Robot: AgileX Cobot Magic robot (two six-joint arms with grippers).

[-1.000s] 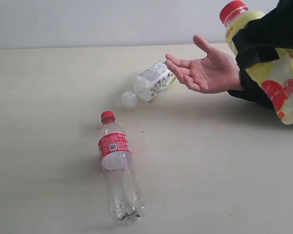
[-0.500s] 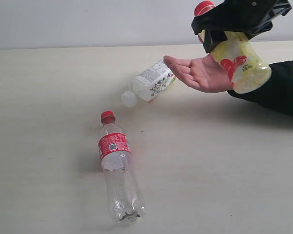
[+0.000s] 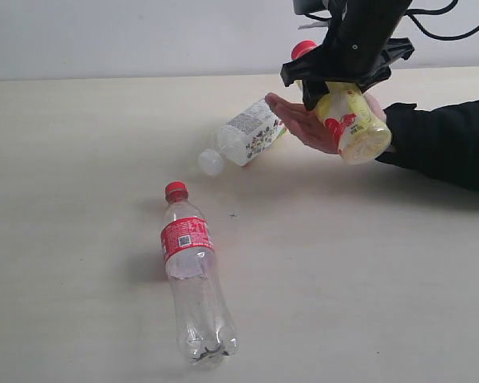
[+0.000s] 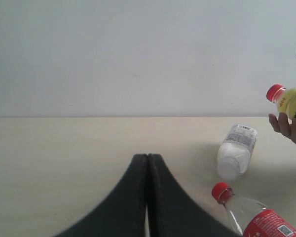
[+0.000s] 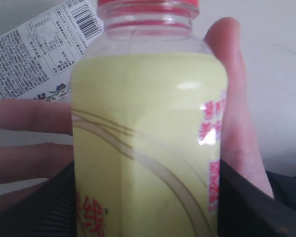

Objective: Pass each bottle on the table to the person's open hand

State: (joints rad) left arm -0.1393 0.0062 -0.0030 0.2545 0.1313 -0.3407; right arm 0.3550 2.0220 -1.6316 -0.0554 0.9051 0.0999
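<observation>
Now the right end effector (image 3: 335,77) pinches the yellow bottle (image 3: 356,129), tilted just over the open hand (image 3: 298,120), handover not yet finished. The clear red-labelled bottle (image 3: 193,275) and the white-capped bottle (image 3: 245,136) lie on the tabletop (image 3: 80,159), awaiting their turn; the left end effector (image 4: 147,161) sits pressed together, empty.

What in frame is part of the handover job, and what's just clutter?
Job: yellow bottle held in right pincer, at the open hand; clear red-capped bottle and white-capped bottle, both lying on the table.
Not job: left pincer, shut and empty; wall.
</observation>
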